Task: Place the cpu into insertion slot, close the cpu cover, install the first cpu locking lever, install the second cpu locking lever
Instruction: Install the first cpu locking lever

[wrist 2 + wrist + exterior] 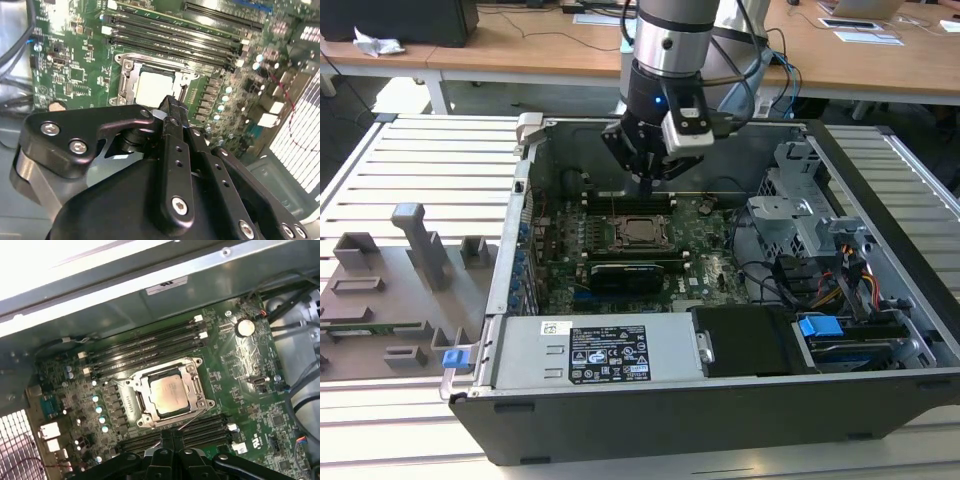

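Here the gripper [646, 182] has its jaws pressed together, with nothing between them. In the second wrist view the fingertips [172, 119] hang above the motherboard [75, 65], near the socket. The arm [665, 50] stands almost upright over the open computer case [510, 270], with its wrist pointing down. In the first wrist view the cpu [167, 392] lies flat in its socket, pale silver top up, and the cpu cover [196, 386] is folded down around it.
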`<state>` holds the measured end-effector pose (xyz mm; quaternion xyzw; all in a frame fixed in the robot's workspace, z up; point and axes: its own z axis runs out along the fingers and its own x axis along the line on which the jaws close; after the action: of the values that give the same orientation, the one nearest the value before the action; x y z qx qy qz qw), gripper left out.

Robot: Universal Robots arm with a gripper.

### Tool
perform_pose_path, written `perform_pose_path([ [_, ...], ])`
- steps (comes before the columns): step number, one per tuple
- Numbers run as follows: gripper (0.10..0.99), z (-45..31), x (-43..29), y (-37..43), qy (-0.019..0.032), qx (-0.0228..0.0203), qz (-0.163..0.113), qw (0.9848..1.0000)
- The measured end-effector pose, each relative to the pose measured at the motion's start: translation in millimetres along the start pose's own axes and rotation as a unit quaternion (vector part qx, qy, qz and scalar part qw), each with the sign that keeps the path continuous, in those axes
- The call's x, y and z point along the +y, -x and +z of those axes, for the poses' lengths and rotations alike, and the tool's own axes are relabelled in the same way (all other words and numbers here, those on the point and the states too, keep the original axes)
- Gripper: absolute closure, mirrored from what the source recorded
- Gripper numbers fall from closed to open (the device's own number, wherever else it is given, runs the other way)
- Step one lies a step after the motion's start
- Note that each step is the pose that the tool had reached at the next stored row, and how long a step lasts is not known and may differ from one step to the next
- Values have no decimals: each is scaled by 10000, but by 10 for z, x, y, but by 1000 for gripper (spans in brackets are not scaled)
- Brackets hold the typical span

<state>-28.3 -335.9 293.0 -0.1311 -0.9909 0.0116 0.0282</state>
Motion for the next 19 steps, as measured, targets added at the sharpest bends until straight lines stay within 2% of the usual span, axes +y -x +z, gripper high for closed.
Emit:
perform_pose_path([
  [3, 980, 0, 0, 0, -14, -8, -262, 9997],
  [6, 980, 0, 0, 0, -29, -17, -546, 9985],
  [10, 980, 0, 0, 0, -51, -29, -950, 9955],
  [14, 980, 0, 0, 0, -81, -47, -1519, 9883],
  [18, 980, 0, 0, 0, -101, -58, -1908, 9816],
  [19, 980, 0, 0, 0, -107, -62, -2017, 9794],
])
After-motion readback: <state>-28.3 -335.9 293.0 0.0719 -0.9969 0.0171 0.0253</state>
